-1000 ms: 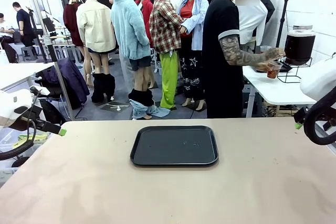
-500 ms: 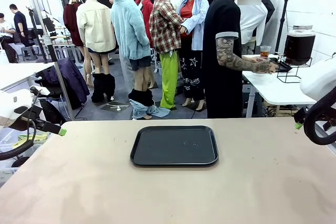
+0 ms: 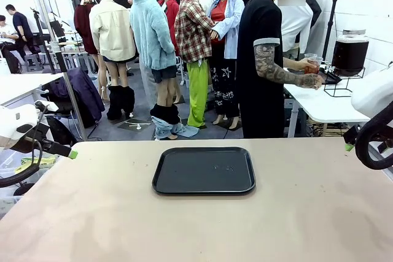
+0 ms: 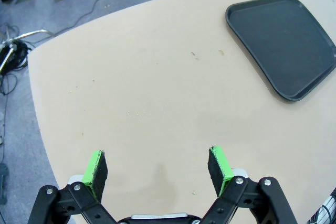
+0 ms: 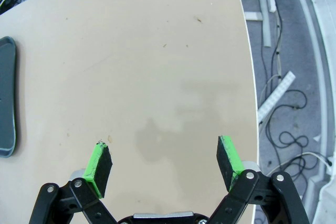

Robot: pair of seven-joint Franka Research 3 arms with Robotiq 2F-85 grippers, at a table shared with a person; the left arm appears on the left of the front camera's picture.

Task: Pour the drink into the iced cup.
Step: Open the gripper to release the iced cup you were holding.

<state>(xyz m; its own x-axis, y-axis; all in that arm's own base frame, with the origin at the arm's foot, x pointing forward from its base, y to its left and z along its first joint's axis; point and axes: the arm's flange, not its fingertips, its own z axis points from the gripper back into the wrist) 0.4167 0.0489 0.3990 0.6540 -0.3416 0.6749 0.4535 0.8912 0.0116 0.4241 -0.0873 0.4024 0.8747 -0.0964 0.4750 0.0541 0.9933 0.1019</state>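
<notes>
The clear plastic cup of reddish-brown drink [image 3: 314,64] was in the person's hand [image 3: 309,80] at the far side table. It looked light, thin-walled and spillable, best gripped mid-wall. Both claws, left [image 4: 157,167] and right [image 5: 164,162], hung released over the beige worktop [image 3: 110,213].

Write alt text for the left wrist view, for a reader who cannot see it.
The left gripper hangs with its green-padded jaws wide open and holding nothing above a bare stretch of the beige table. A black tray with nothing on it lies at upper right, and grey floor with cables runs past the table's edge.
</notes>
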